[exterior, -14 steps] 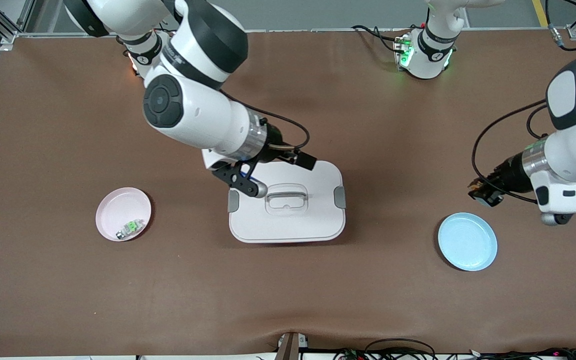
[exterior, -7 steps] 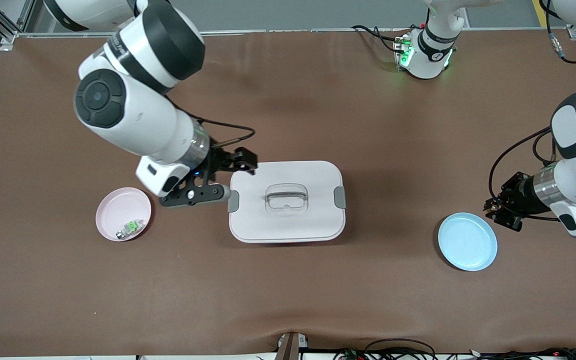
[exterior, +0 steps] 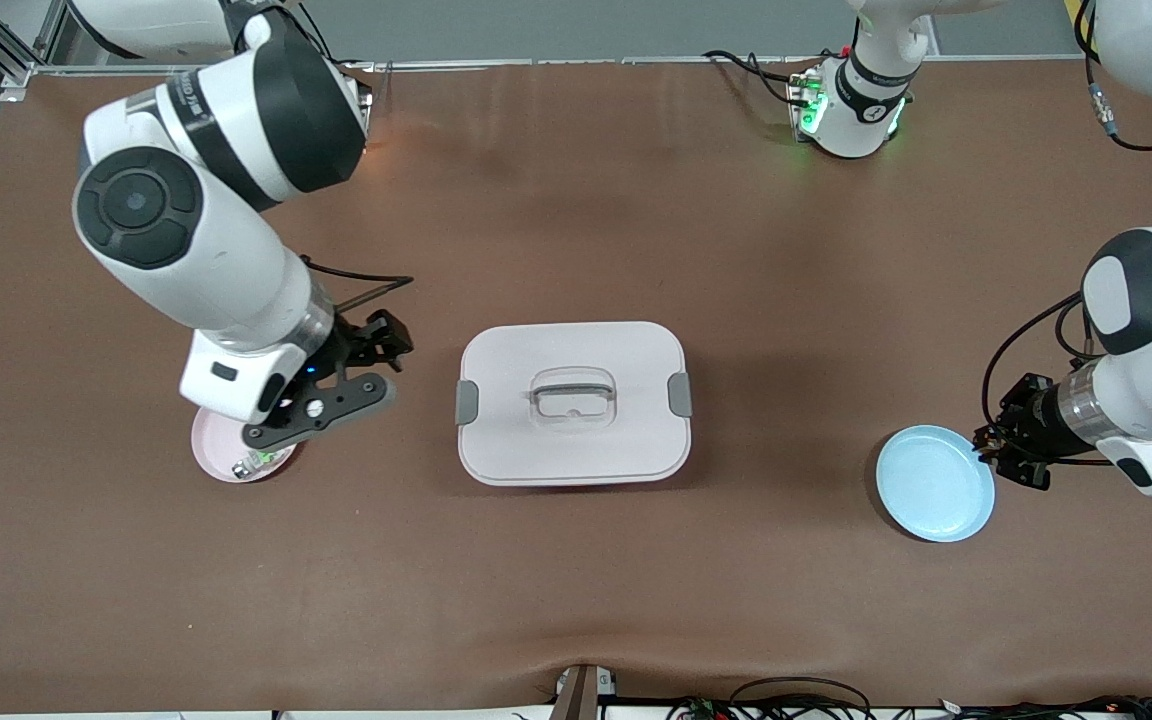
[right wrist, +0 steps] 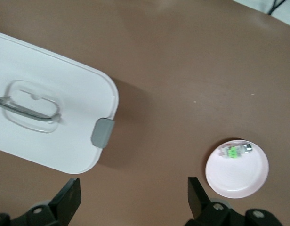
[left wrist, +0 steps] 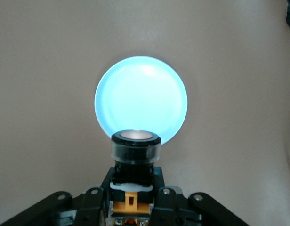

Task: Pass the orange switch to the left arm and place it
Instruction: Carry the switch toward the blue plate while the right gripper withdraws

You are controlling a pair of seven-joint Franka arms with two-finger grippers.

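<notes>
The orange switch (left wrist: 135, 155), black-bodied with an orange end, sits clamped in my left gripper (left wrist: 133, 197), which is shut on it. That gripper (exterior: 1011, 447) hangs at the edge of the blue plate (exterior: 936, 485) at the left arm's end of the table; in the left wrist view the blue plate (left wrist: 140, 99) lies just past the switch's cap. The white box (exterior: 573, 440) stands mid-table, apart from both arms. My right gripper (exterior: 391, 365) is open with nothing in it, over the table between the box and the pink plate (exterior: 211, 445).
The pink plate (right wrist: 239, 176) holds a small green-and-clear component (right wrist: 233, 152). The box (right wrist: 46, 141) has grey side clips and a clear handle on its lid. Brown table stretches around the plates and the box.
The right arm swung off the box toward the pink plate, its gripper still open. The left gripper carried the switch closer to the blue plate.
</notes>
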